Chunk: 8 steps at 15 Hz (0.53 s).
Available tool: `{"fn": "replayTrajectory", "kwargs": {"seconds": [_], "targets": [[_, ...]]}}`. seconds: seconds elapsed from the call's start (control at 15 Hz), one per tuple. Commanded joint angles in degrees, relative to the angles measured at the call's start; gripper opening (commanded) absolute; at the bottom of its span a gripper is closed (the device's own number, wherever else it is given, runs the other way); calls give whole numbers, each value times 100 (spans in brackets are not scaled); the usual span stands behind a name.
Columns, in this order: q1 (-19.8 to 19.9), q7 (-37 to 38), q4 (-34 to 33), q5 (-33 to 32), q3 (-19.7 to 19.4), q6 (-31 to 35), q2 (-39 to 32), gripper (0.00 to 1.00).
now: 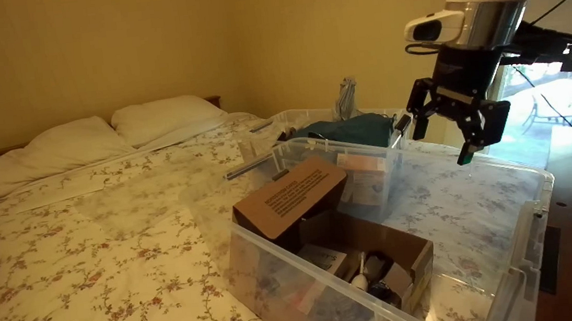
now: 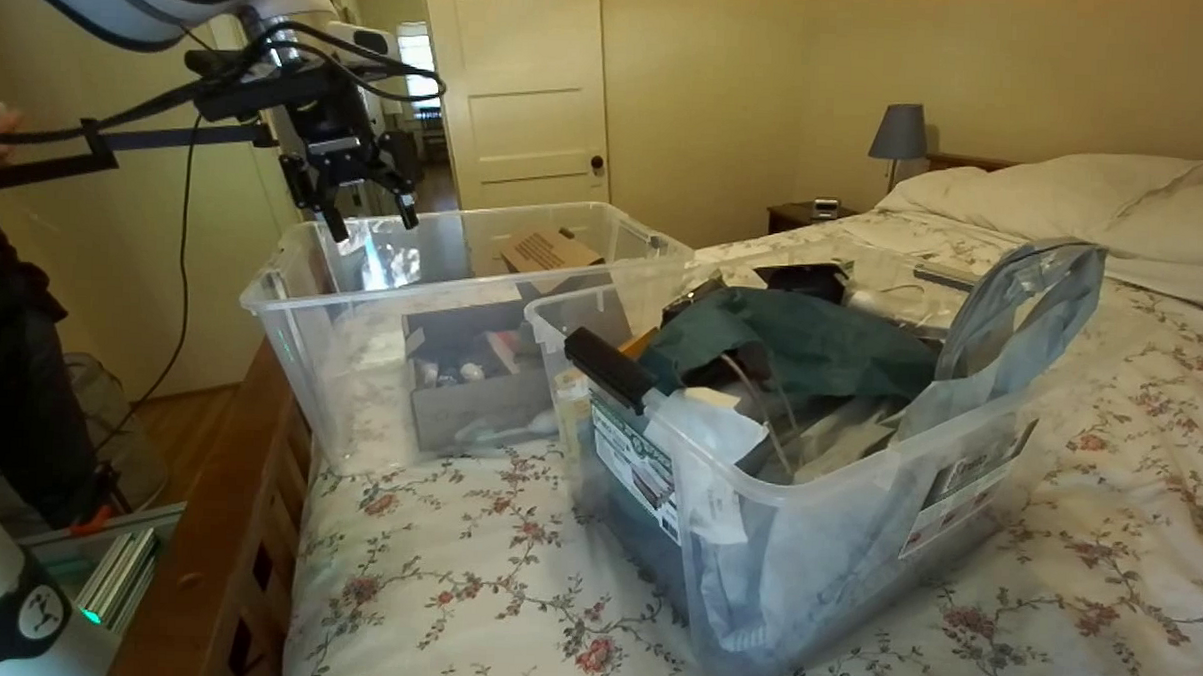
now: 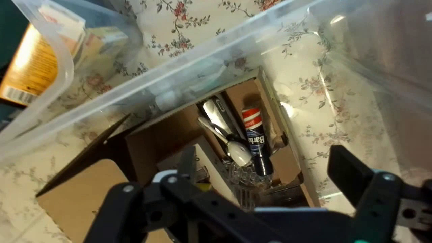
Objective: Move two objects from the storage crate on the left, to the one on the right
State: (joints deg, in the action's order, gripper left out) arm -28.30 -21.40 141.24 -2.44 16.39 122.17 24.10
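Clear plastic forms the box crate [image 2: 365, 370] and the packed crate [image 2: 814, 566], 2 tubs set close together on a floral bedspread [image 2: 452, 613]; whether they touch, I cannot tell. In an exterior view the box crate lies to the left of the packed crate. The gripper [image 1: 443, 143] hangs above the box crate, released, its fingers [image 3: 346, 172] spread well apart.

Inside the box crate sits an open cardboard box [image 1: 289, 197] with a printed flap tilted up. The wrist view looks down into it: a slim can [image 3: 254, 135] banded red and white at 1 end (the letters "Barba" show on its dark part), just beside it a white thin-handled item [image 3: 240, 153], and next to that a black-and-metal item [image 3: 217, 113]. Near the can's dark end is a clear patterned piece [image 3: 243, 177], partly covered. Which 2 things the task means, I cannot tell.

Dark teal cloth [image 2: 792, 335] lies across much of the packed crate's load. A grey bag [image 2: 1018, 313] rises above the rim, its handle looped, and an orange carton [image 3: 30, 67] with a barcode sits on the side facing the box crate. White pillows [image 1: 166, 119] show in both exterior views. A figure [image 2: 9, 387] in dark clothing is cut off at the left edge of an exterior view.
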Motion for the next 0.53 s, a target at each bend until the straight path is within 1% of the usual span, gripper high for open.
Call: {"fn": "replayTrajectory", "kwargs": {"seconds": [0.0,0.13,0.33,0.4,0.47], "targets": [[33,-160,-122,25,55,18,-206,100],[54,-300,-275,30,59,50,-486,100],[61,-356,-353,32,55,52,-564,100],[-36,-712,-318,125,22,585,-685,100],[-94,-927,-383,110,53,980,-884,100]]}}
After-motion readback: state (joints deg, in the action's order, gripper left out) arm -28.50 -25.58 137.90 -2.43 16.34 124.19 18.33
